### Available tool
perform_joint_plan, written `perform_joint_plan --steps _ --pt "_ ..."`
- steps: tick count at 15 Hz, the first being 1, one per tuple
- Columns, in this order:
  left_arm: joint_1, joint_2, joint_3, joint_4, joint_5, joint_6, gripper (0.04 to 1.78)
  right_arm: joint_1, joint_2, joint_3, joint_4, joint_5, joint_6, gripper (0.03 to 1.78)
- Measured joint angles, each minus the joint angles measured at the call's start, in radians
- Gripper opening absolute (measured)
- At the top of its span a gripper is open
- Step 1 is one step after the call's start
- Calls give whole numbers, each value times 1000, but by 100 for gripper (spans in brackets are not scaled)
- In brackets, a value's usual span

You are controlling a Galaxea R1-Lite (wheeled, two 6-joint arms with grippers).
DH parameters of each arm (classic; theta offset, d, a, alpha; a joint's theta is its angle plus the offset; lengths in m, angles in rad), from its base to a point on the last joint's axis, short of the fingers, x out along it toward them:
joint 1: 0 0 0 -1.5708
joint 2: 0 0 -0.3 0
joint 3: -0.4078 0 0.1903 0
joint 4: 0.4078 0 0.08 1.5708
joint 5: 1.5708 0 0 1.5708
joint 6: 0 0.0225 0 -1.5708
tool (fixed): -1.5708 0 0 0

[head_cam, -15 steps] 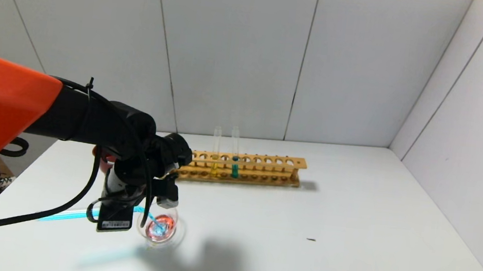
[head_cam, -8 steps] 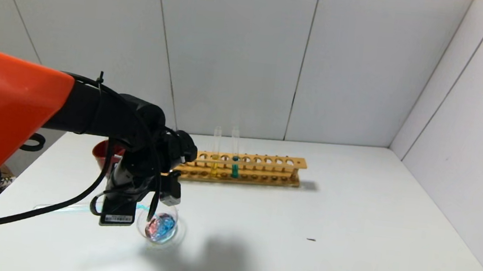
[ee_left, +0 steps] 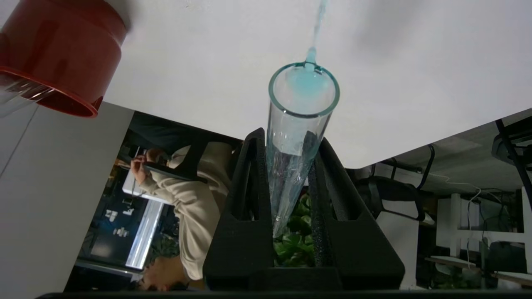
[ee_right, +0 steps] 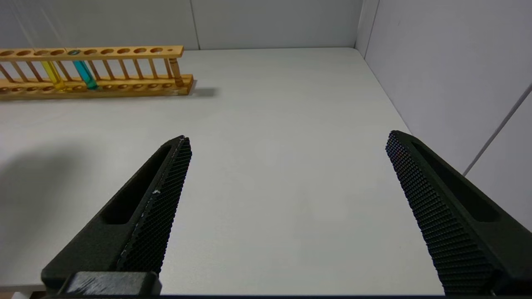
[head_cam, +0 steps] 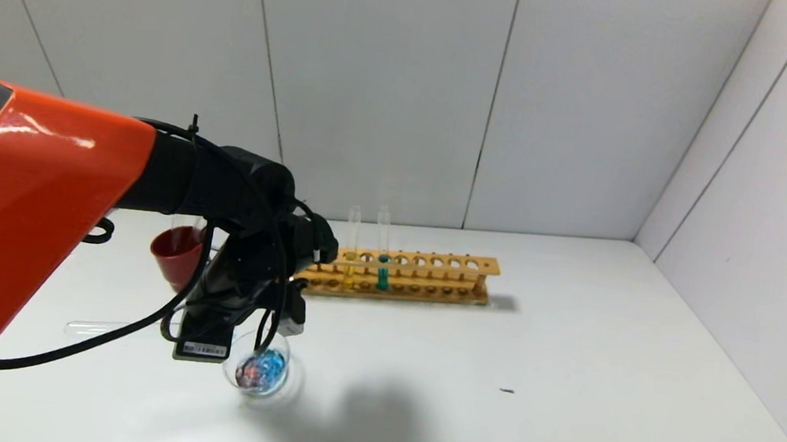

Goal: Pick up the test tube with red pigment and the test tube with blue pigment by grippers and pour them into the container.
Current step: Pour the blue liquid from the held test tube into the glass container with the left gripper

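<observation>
Nearest, the container [head_cam: 262,373] sat on the white bench [head_cam: 494,375], holding swirled blue and red liquid. Just above it, the left gripper [ee_left: 286,174] had its fingers [ee_left: 249,182] closed on the test tube with blue pigment [ee_left: 297,137], tilted mouth-down with blue dribbling from its lip. The tube's clear back end stuck out to the left. Farther left stood a red cup [head_cam: 176,253]. The right gripper [ee_right: 286,199] hung with its fingers spread wide over bare bench. Farthest, a wooden rack [head_cam: 403,274] held a yellow tube [head_cam: 351,246] and a teal tube [head_cam: 383,249].

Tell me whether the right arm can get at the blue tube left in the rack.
Probably yes: the right gripper is open, with bare table between it and the blue tube in the rack.
</observation>
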Motion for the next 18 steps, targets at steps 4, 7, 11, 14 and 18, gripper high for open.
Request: perform_joint_plan --steps 4,7,11,14,18 --pt "-18 35 -57 67 17 -7 30 0 0 0 0 0 0 171" --pt "-32 56 -86 124 51 -10 30 0 0 0 0 0 0 171" --pt "-56 88 -106 129 59 -23 30 0 0 0 0 0 0 171" --pt "-76 110 -115 137 61 -34 30 0 0 0 0 0 0 171" --pt "-85 131 -120 151 74 -35 30 0 0 0 0 0 0 171"
